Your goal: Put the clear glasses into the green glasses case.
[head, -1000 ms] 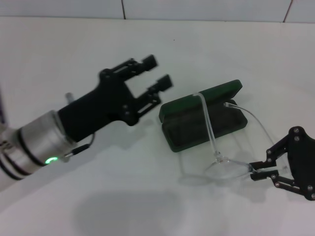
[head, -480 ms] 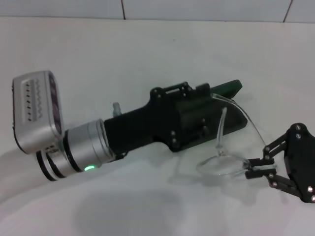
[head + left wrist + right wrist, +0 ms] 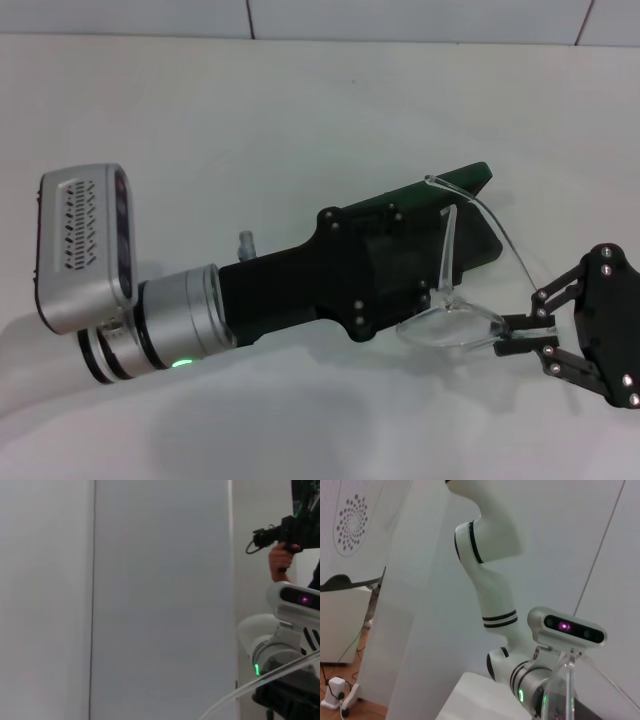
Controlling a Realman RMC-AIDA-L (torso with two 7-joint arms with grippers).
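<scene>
Two grippers in play: right gripper [image 3: 512, 336] pinches the lens end of the clear glasses [image 3: 447, 325], see-through, arms angled up over the green glasses case [image 3: 468, 178]. Left gripper [image 3: 400, 262] covers most of the case; finger state unreadable. White table [image 3: 300, 110] beyond.

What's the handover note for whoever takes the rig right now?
Right gripper: shut on the front edge of the clear glasses, holding them just in front of the green glasses case, arms pointing back over it.
Left gripper: reached in over the case, covering most of it; its jaws are hidden in the head view, so open or shut cannot be told.
Case: on the white table, lid open as far as its visible far end shows.
Done: glasses picked up and brought to the case.
Left: get the glasses into the case, release, pull both arms back.
</scene>
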